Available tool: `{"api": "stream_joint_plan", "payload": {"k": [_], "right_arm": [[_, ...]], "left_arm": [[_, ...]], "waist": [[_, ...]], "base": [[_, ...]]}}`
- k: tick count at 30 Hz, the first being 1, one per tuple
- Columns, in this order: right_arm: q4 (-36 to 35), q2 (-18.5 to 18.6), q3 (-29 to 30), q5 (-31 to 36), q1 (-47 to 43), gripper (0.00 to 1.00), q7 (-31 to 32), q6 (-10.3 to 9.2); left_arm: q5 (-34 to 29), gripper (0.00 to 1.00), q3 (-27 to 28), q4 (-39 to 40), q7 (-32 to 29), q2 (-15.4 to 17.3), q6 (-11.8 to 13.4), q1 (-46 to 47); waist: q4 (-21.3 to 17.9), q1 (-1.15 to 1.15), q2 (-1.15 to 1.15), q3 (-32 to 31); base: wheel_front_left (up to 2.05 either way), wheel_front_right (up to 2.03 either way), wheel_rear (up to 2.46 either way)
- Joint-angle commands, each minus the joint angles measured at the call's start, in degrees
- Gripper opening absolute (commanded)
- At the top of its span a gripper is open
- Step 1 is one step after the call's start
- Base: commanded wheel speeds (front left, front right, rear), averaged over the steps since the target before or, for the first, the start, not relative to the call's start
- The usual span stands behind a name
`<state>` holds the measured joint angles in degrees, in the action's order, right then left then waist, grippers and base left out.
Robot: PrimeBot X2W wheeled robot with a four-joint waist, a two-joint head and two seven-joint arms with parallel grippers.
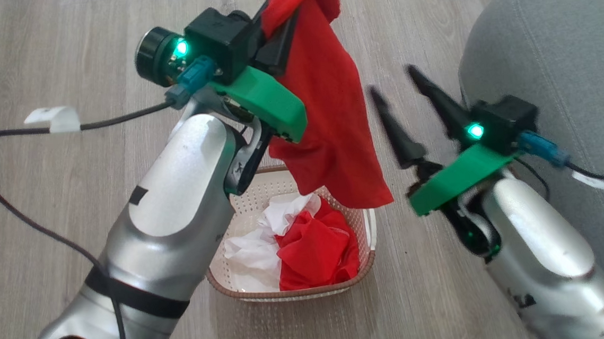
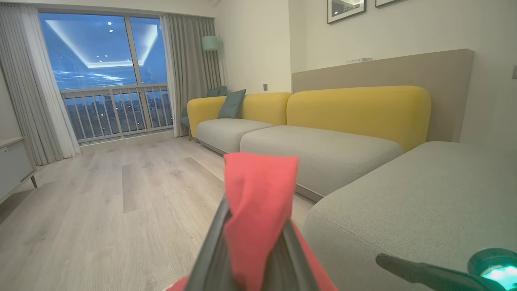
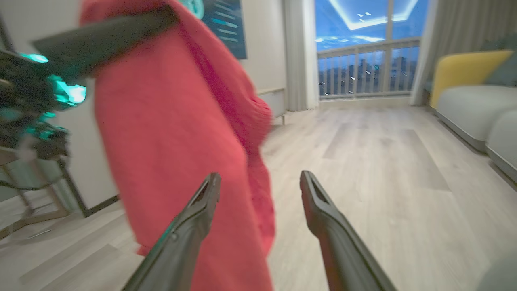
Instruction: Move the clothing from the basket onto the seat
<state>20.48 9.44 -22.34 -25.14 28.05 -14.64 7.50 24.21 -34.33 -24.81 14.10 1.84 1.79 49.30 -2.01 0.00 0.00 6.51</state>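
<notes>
**Red garment held above basket, not yet on seat**

Head view: your left gripper [image 1: 284, 24] is clenched on a hanging red garment [image 1: 329, 109]. The cloth drapes from the fingers down to the basket's [image 1: 367, 228] far right corner. Inside the basket, a white garment [image 1: 254, 242] and a second red garment [image 1: 316, 253] lie side by side. Your right gripper [image 1: 392, 82] stands released and holds nothing, between the hanging garment and the seat [image 1: 554, 56].

Left wrist view: red cloth is pinched between both fingers, and the seat lies near, ahead to the right.

Right wrist view: the fingers stand spread over the wood floor [image 3: 383, 161], with the hanging garment just beside them.
</notes>
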Motion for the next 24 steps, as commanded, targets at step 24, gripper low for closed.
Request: {"api": "stream_joint_plan", "payload": {"k": [24], "right_arm": [[12.86, 0.5, -24.86, -9.58, 21.6, 1.0, -0.36, -0.01]], "left_arm": [[2.78, 0.0, -5.0, 5.36, -0.63, 1.06, 0.13, 1.42]], "waist": [[4.77, 0.0, 0.0, 0.69]], "base": [[0.0, 0.0, 0.0]]}}
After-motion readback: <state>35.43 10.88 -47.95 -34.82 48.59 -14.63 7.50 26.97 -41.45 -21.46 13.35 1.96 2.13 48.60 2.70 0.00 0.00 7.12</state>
